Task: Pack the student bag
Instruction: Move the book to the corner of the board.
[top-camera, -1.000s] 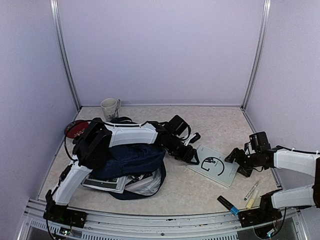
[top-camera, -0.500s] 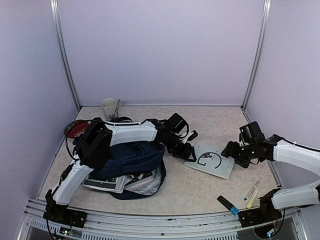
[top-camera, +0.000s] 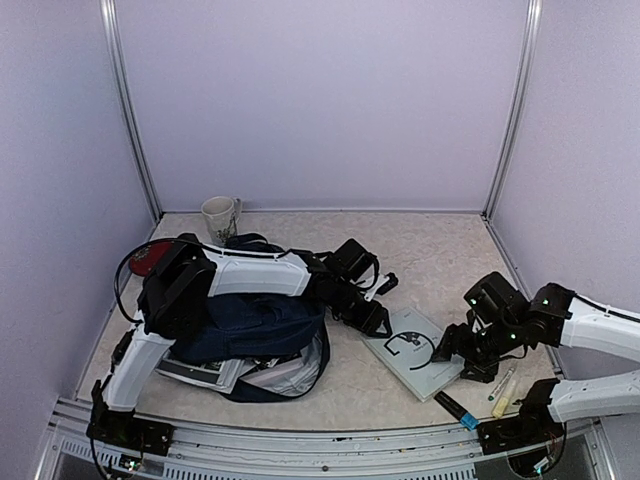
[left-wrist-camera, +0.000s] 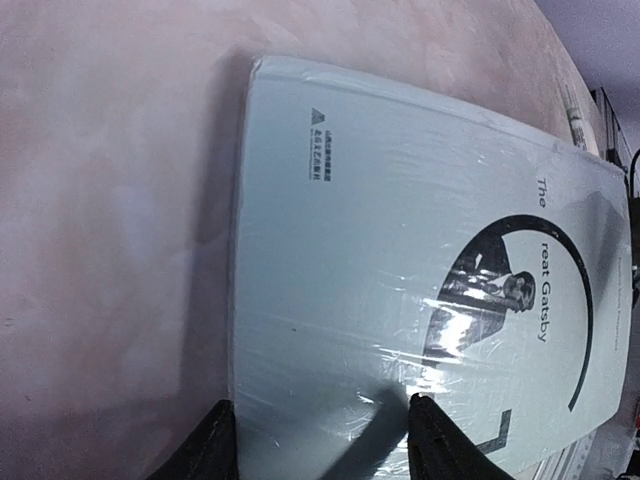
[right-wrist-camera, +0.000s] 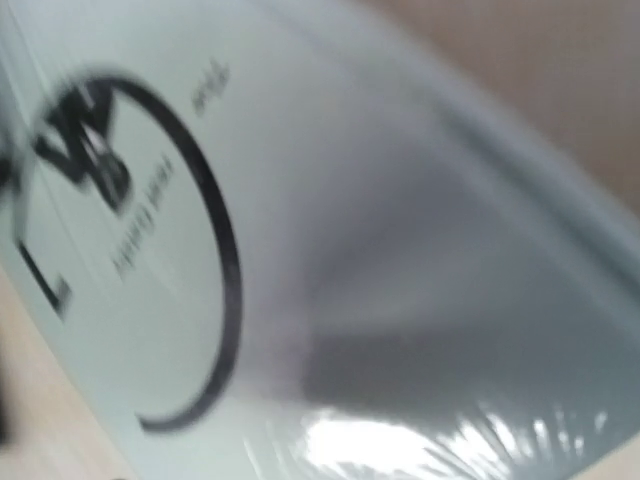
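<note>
The student bag (top-camera: 262, 318) lies slumped at the left of the counter (top-camera: 440, 250) in the overhead view. Its mouth is turned toward the lower centre, where pale lining (top-camera: 290, 375) and some papers (top-camera: 205, 368) show. To its right a pale book (top-camera: 418, 352) lies flat with a pincer at each end, probably so one can steady it while the other works an edge up. The left pincer (top-camera: 375, 322) is released, its fingers (left-wrist-camera: 222, 445) spread over the book's near end without clamping. The right pincer (top-camera: 452, 348) sits at the opposite edge; whether it grips, I cannot tell.
</note>
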